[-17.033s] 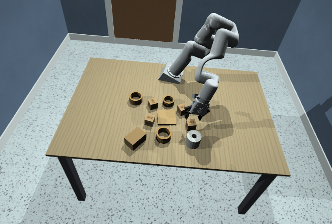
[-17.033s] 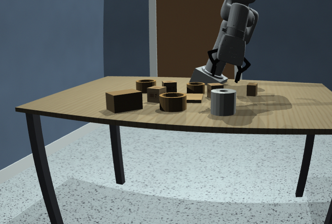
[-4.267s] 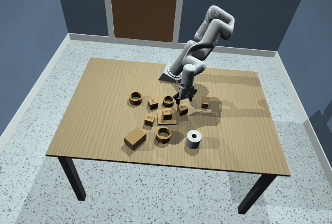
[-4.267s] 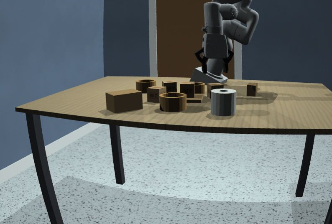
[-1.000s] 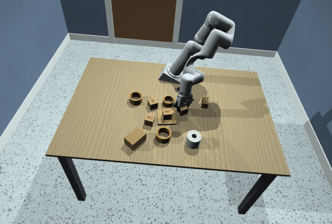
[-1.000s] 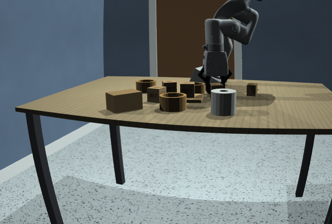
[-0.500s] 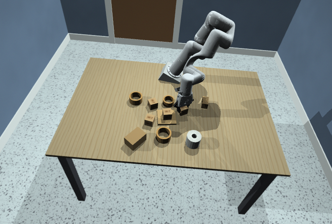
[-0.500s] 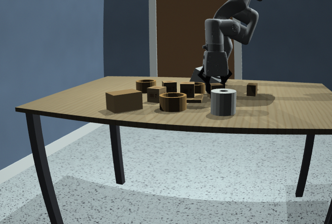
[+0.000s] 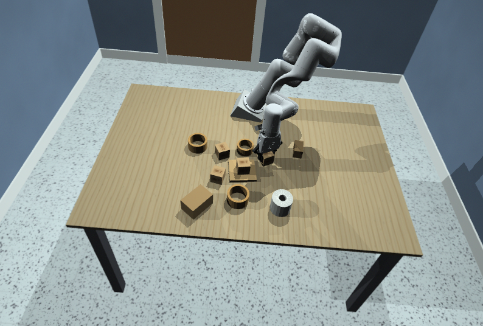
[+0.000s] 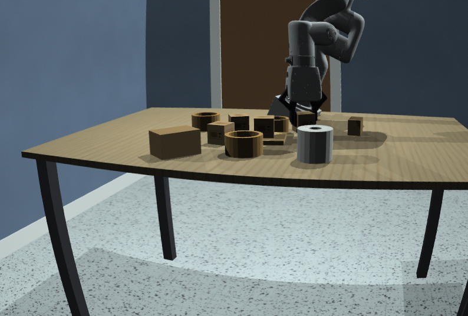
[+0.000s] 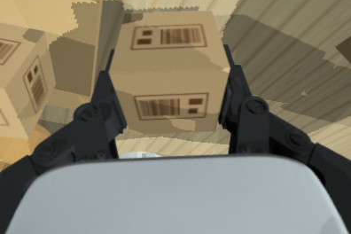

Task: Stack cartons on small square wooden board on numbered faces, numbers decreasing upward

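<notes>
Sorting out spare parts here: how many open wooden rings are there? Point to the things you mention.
3: one point(image 9: 191, 143) point(image 10: 195, 121) far left, one point(image 9: 239, 149) point(image 10: 286, 124) behind the board, one point(image 9: 231, 200) point(image 10: 244, 150) in front.

Table top point(image 9: 161, 116) point(image 10: 117, 136) wood-grained; cartons matt cardboard; pincer fingers matt black.

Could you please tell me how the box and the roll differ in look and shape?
The box is brown; the roll is pale grey. The box has flat sides and a plain top; the roll is round, with a hole on top. Both rest on the table.
</notes>
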You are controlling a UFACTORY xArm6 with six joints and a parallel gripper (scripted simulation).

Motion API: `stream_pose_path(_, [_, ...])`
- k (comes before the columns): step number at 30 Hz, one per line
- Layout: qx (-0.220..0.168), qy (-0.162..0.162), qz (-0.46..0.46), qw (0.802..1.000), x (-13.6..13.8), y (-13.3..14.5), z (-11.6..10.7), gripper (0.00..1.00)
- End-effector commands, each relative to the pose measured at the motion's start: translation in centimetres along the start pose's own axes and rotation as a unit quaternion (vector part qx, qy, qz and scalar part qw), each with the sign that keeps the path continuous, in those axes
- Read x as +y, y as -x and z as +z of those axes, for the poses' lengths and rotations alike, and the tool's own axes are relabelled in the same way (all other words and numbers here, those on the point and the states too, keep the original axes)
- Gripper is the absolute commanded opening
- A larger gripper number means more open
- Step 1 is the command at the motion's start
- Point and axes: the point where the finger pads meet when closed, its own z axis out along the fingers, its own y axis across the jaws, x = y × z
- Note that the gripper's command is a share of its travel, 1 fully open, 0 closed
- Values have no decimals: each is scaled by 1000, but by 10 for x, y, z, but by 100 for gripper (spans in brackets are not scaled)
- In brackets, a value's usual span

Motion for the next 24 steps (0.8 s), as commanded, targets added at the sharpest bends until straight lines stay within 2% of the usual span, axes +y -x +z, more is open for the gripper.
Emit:
stream_pose_path(1, [-2, -1, -1, 1000, 0, 2, -54, 0])
stream_pose_path(4, [0, -2, 0, 1000, 0, 1, -76, 0])
stream_pose_path(8, [0, -2, 0, 1000, -8, 2, -81, 0])
stream_pose_path(11, [0, -3, 0, 1000, -69, 9, -101, 0])
stream_pose_path(13, [0, -3, 0, 1000, -69, 9, -101, 0])
stream_pose_path(14, [0, -3, 0, 1000, -92, 8, -108, 0])
stream_pose_path(17, [0, -2, 0, 1000, -119, 4, -115, 0])
stream_pose_path(19, [0, -2, 0, 1000, -119, 4, -111, 0])
stream_pose_path(24, [0, -2, 0, 1000, -119, 5, -69, 0])
